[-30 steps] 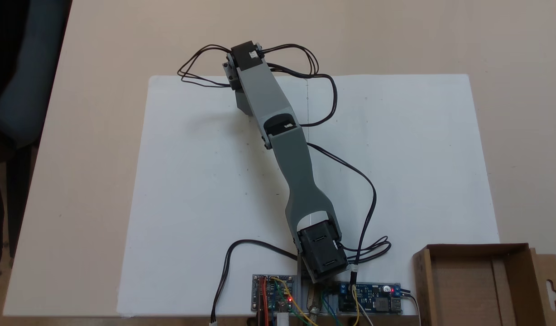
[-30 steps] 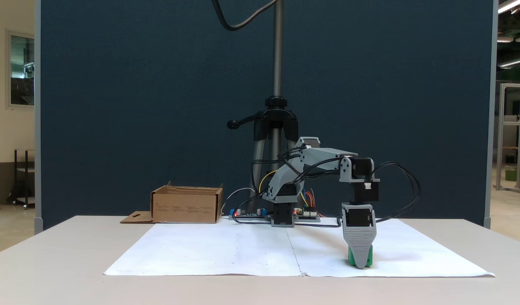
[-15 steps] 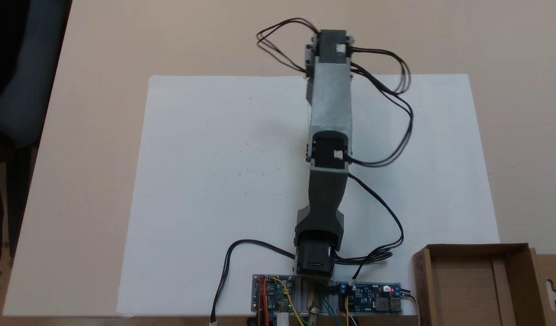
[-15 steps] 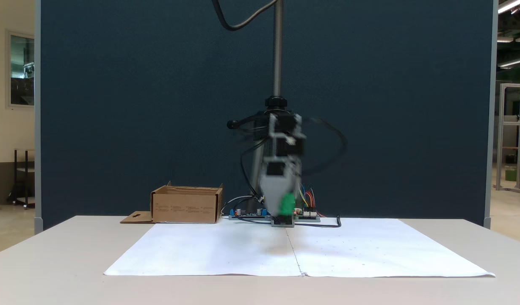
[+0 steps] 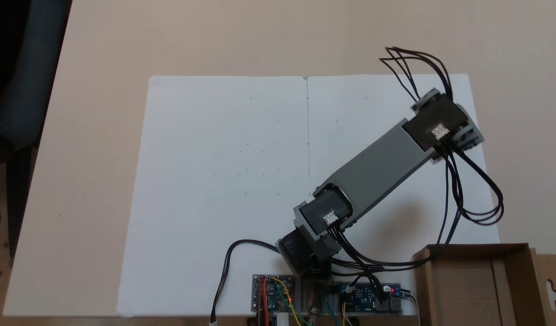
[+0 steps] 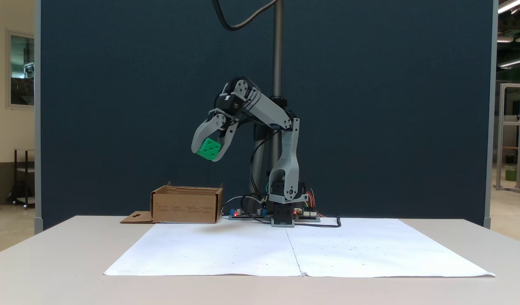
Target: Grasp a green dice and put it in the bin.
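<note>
In a fixed view from the side, the green dice (image 6: 209, 149) hangs high above the table, and my gripper (image 6: 208, 153) is shut on it with a grey finger on each side. The bin (image 6: 187, 206), a low brown cardboard box, stands on the table below and slightly left of the dice; its flap (image 6: 135, 218) lies flat beside it. In a fixed view from above, the bin (image 5: 477, 248) sits at the bottom right corner. There my arm reaches up and right, and its wrist (image 5: 441, 127) is well beyond the bin and hides the dice.
White paper (image 5: 223, 181) covers the middle of the table. Circuit boards (image 5: 273, 294) with coloured wires sit at the arm's base (image 6: 283, 214). Black cables (image 5: 477, 199) loop off the wrist towards the bin's edge. A tripod pole (image 6: 277, 51) rises behind the arm.
The arm lifted the dice off the paper and swung across with it, from left to right in the view from above. The gripper stayed shut on the dice and is now much higher.
</note>
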You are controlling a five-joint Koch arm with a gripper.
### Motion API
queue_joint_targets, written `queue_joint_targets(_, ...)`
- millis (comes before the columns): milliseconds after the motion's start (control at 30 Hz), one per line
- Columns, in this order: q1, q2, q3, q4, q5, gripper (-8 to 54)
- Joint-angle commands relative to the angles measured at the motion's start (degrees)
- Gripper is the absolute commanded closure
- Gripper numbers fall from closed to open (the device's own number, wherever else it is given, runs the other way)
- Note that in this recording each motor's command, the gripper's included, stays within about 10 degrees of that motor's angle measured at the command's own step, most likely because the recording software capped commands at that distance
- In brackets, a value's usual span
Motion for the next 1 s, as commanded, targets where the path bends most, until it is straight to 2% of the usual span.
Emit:
queue_joint_targets(0, 7.2, 1.8, -0.4, 3.7, -7.4, 33.8)
queue_joint_targets(233, 24.2, -0.9, -0.4, 4.0, -17.5, 33.8)
queue_joint_targets(700, 46.0, -14.2, -0.3, -2.6, -32.8, 32.6)
queue_joint_targets(733, 46.4, -14.9, 0.0, -2.5, -32.8, 27.9)
queue_joint_targets(800, 46.6, -15.7, 3.4, -2.6, -32.7, 13.2)
queue_joint_targets(833, 46.6, -16.3, 5.4, -2.6, -32.7, 11.7)
queue_joint_targets(933, 46.5, -16.8, 7.6, -3.5, -32.4, 0.6)
queue_joint_targets(967, 46.4, -16.8, 7.7, -4.0, -32.3, 0.4)
